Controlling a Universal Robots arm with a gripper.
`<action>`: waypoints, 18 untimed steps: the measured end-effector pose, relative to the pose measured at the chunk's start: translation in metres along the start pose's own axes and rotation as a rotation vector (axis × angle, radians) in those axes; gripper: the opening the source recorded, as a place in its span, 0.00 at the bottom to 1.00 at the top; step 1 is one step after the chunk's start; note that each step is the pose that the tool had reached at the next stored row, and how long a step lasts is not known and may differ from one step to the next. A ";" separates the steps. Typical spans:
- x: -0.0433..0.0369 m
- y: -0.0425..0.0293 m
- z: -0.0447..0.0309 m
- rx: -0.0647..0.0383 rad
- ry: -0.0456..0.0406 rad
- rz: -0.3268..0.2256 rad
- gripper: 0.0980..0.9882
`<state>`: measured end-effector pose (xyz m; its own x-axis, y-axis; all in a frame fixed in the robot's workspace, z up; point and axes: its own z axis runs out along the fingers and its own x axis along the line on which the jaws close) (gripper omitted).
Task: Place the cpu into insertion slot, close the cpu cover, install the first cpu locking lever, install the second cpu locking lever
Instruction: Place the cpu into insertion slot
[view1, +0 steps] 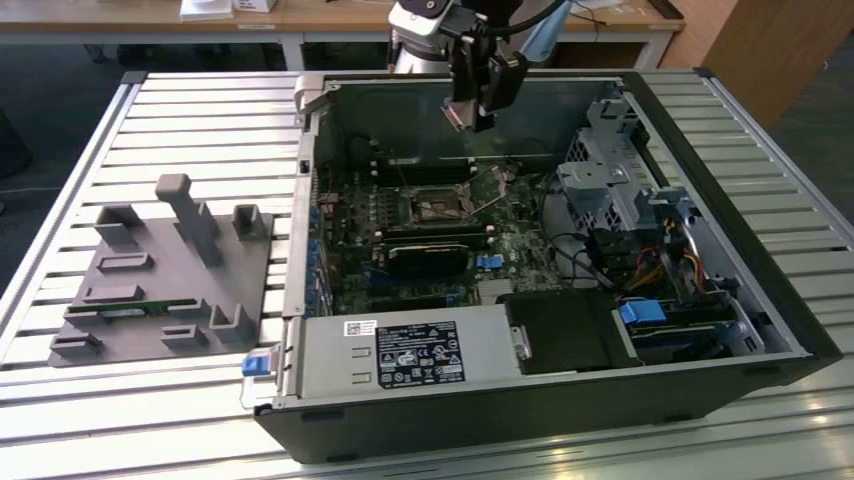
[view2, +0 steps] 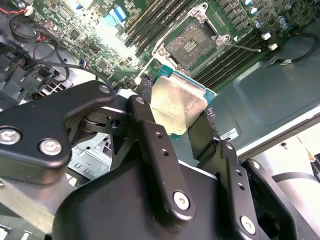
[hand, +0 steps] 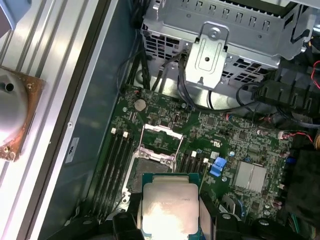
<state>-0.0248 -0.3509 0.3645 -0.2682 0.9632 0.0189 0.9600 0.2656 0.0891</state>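
The pincer (hand: 170, 214) clamps the cpu (hand: 170, 202), held clear of the uncovered insertion slot (hand: 150, 169).

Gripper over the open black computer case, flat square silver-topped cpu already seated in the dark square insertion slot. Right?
No. The flat square silver-topped cpu is not seated. The second wrist view shows it clamped in the gripper, clear of the dark square insertion slot, which is empty. The gripper does hang over the open black computer case.
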 end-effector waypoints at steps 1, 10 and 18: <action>0.0000 0.0000 0.0006 0.000 0.0000 0.000 0.50; -0.0001 -0.0003 0.0038 0.000 -0.0001 0.000 0.50; -0.0001 -0.0004 0.0050 0.000 -0.0005 0.005 0.50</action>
<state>-0.0248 -0.3510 0.3595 -0.2630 0.9646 0.0189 0.9614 0.2604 0.0890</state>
